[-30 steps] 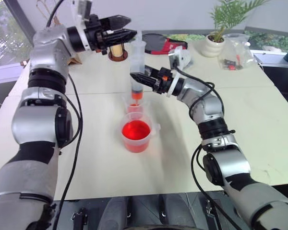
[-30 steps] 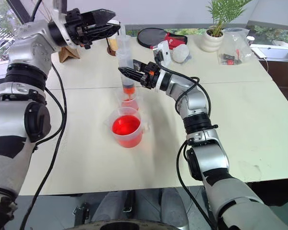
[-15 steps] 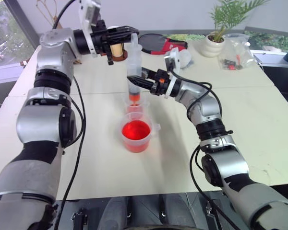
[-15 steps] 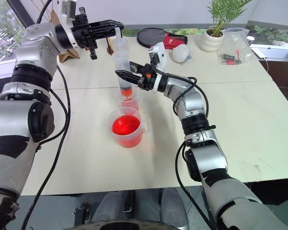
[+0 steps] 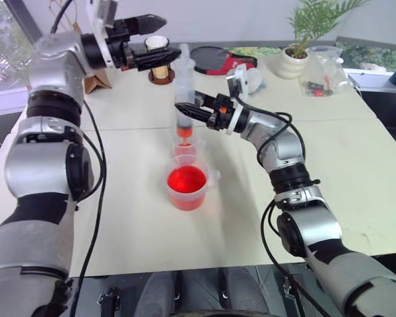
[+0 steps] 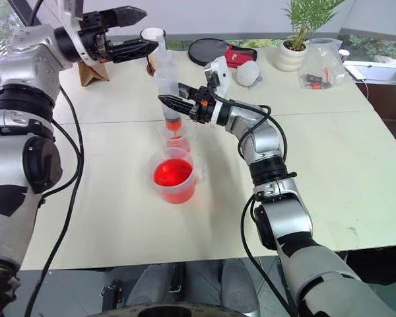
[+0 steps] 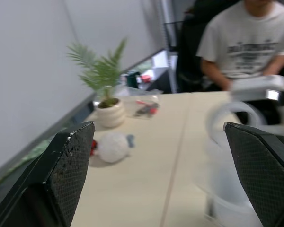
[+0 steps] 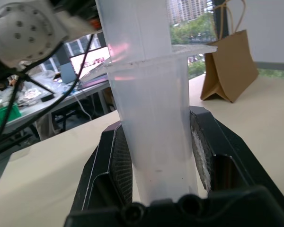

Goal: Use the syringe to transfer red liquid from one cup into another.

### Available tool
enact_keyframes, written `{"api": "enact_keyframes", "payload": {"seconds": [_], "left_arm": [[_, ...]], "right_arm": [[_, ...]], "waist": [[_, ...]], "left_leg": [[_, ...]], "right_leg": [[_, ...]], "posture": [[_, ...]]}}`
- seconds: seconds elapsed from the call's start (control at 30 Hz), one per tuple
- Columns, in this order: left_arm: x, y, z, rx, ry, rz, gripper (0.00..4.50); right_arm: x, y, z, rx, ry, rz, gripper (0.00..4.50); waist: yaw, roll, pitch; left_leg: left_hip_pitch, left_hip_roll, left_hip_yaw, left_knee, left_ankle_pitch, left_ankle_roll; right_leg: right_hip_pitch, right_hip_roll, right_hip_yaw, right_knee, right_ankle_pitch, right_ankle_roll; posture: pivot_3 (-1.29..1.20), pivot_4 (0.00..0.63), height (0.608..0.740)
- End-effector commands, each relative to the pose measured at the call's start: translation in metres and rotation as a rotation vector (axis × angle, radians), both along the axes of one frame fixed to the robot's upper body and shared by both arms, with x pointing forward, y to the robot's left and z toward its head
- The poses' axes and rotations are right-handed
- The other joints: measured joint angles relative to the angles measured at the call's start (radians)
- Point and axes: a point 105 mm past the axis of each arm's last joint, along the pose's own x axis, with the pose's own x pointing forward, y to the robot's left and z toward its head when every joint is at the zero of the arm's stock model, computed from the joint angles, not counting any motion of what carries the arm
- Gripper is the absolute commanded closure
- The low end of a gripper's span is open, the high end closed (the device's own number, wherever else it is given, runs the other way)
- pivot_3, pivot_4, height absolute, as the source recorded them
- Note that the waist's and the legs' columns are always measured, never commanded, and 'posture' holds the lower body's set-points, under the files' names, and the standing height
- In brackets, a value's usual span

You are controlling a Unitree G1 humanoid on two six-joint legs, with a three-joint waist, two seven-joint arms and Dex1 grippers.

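Syringe [image 5: 183, 92] stands upright at upper centre of frame, nozzle down over the small cup [image 5: 185, 146], likely so liquid drops straight in. Right gripper [image 5: 183, 109] has its fingers clamped on the barrel from the side, steadying it. Left gripper [image 5: 160, 41], upper left, jaws spread wide and holding nothing, sits level with the plunger top but apart from it; probably placed there to press the plunger. Large cup [image 5: 187, 187] of red liquid [image 5: 186, 179] sits just below the small one, mid-frame
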Motion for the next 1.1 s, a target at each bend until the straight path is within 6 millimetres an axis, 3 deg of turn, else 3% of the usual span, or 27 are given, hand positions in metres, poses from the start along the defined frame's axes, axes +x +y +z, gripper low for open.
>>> {"api": "enact_keyframes", "payload": {"seconds": [0.03,0.37,0.47,0.67,0.7,0.87,1.1], "left_arm": [[-0.007,-0.001,0.018,-0.009,-0.055,-0.023,0.25],[-0.002,-0.014,0.015,-0.007,-0.076,-0.008,0.25],[-0.001,-0.02,0.011,0.01,-0.085,-0.014,1.11],[-0.004,-0.025,0.009,0.016,-0.071,-0.059,4.19],[-0.005,-0.025,0.009,0.02,-0.068,-0.065,4.42],[-0.008,-0.022,0.003,0.036,-0.041,-0.094,4.42],[-0.01,-0.021,-0.023,0.094,0.026,-0.127,4.42]], "right_arm": [[-0.002,0.003,0.022,0.027,-0.07,0.008,3.09],[-0.007,0.008,0.016,-0.013,-0.088,0.035,3.09],[-0.008,0.009,0.014,-0.025,-0.093,0.039,3.09],[-0.007,0.008,0.014,-0.025,-0.094,0.028,3.09],[-0.006,0.008,0.014,-0.024,-0.094,0.025,3.09],[-0.004,0.006,0.017,-0.011,-0.094,0.01,3.09],[-0.002,0.003,0.026,0.013,-0.104,-0.003,3.09]], "waist": [[0.0,0.0,0.0],[-0.002,0.0,0.0],[-0.002,0.0,0.0],[-0.003,0.0,0.0],[-0.003,0.0,0.0],[-0.003,0.0,0.0],[-0.003,0.0,0.0]], "left_leg": [[0.0,0.0,0.0,0.0,0.0,0.0],[0.0,0.0,0.0,0.0,0.0,0.0],[0.0,0.0,0.0,0.0,0.0,0.0],[0.0,0.0,0.0,0.0,0.0,0.0],[0.0,0.0,0.0,0.0,0.0,0.0],[0.0,0.0,0.0,0.0,0.0,0.0],[0.0,0.0,0.0,0.0,0.0,0.0]], "right_leg": [[0.0,0.0,0.0,0.0,0.0,0.0],[0.0,0.0,0.0,0.0,0.0,0.0],[0.0,0.0,0.0,0.0,0.0,0.0],[0.0,0.0,0.0,0.0,0.0,0.0],[0.0,0.0,0.0,0.0,0.0,0.0],[0.0,0.0,0.0,0.0,0.0,0.0],[0.0,0.0,0.0,0.0,0.0,0.0]], "posture": [[0.0,0.15,0.74],[0.0,0.15,0.74],[0.0,0.15,0.74],[0.0,0.15,0.74],[0.0,0.15,0.74],[0.0,0.15,0.74],[0.0,0.15,0.74]]}}
